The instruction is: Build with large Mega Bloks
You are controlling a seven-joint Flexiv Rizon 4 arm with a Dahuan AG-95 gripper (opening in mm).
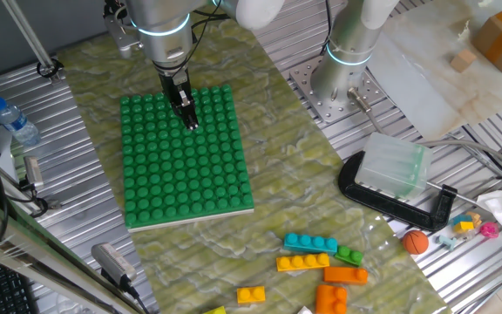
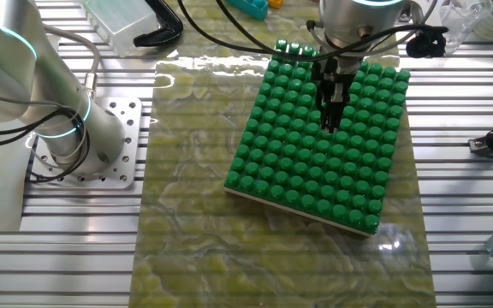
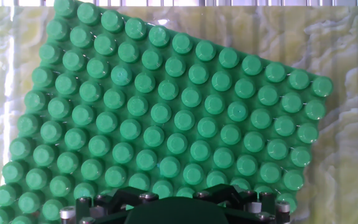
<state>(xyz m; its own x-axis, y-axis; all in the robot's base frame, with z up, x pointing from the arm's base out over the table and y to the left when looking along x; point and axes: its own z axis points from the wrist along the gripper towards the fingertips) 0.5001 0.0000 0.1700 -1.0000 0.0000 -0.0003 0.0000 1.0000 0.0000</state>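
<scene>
1. Nearest the lens in one fixed view: an orange brick [image 1: 331, 299] and a small yellow brick [image 1: 251, 295] at the bottom edge, well apart from the hand [image 1: 191, 122].
2. Just beyond those, loose on the counter [image 1: 303, 187]: an orange flat brick [image 1: 345, 275], a yellow long brick [image 1: 302, 262], a cyan brick [image 1: 311, 243] and a green brick [image 1: 349, 255], clustered close together, none on the baseplate [image 1: 186, 166].
3. Hangs above the far half of the green studded baseplate, fingers pointing down close to the studs; empty, fingers fully open.
4. From the hand view, only the dark body of the hand shows at the bottom edge; studs fill nearly the whole field, with the baseplate [image 3: 166, 124] rotated slightly.
5. Covered with a glossy yellow-green marbled sheet laid over ribbed metal slats [image 2: 84, 239].
6. Beside the brick cluster, off the sheet: a small orange ball [image 1: 416, 242], a black clamp [image 1: 390, 199] with a translucent box [image 1: 394, 167] on it.
7. On the opposite side from the bricks: a water bottle [image 1: 14, 120] lying on the slats.
8. Past the baseplate in the other fixed view: a second arm's base [image 2: 80, 141] bolted to a plate.
</scene>
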